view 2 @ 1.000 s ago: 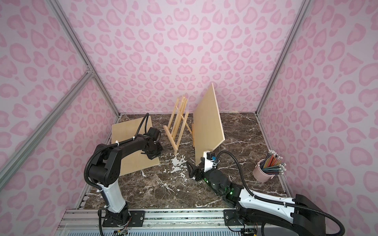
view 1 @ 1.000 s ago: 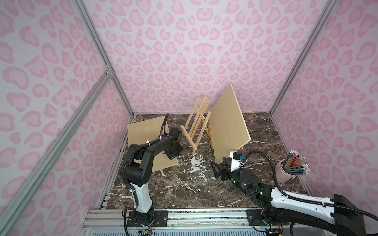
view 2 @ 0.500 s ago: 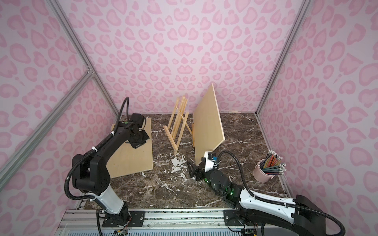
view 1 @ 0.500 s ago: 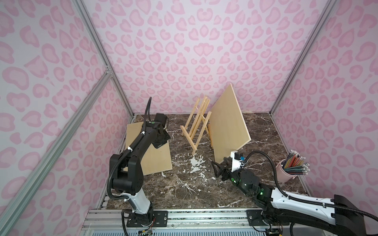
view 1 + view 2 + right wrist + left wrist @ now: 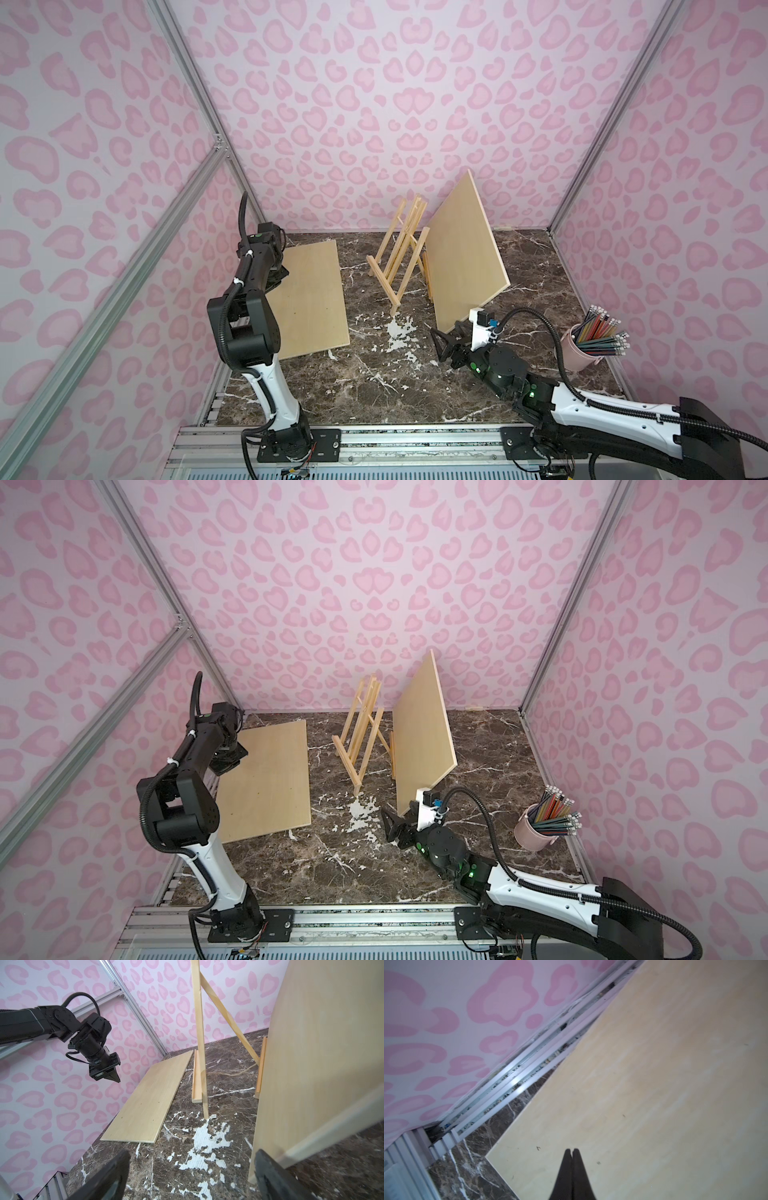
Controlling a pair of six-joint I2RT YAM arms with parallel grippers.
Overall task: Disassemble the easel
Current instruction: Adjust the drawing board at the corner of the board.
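r tool point(image 5: 192, 1153) is seen wide open, empty, low over counter point(image 5: 374, 386), just beside the tilted board point(image 5: 461, 257) corner. cup point(image 5: 575, 351) is kept well off to the right. easel point(image 5: 200, 1032) is stood mid-back, betw. the boards. it is judged light, stiff, thin-slatted and easily tipped, best taken at a leg or the ledge. access is crowded by the tilted board. l tool point(image 5: 572, 1150) is shut on nothing, held over flat board point(image 5: 311, 299).

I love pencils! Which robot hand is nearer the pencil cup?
Right. The right gripper is by the leaning board, toward the pencil cup; the left gripper hovers over the flat board, beyond the easel.
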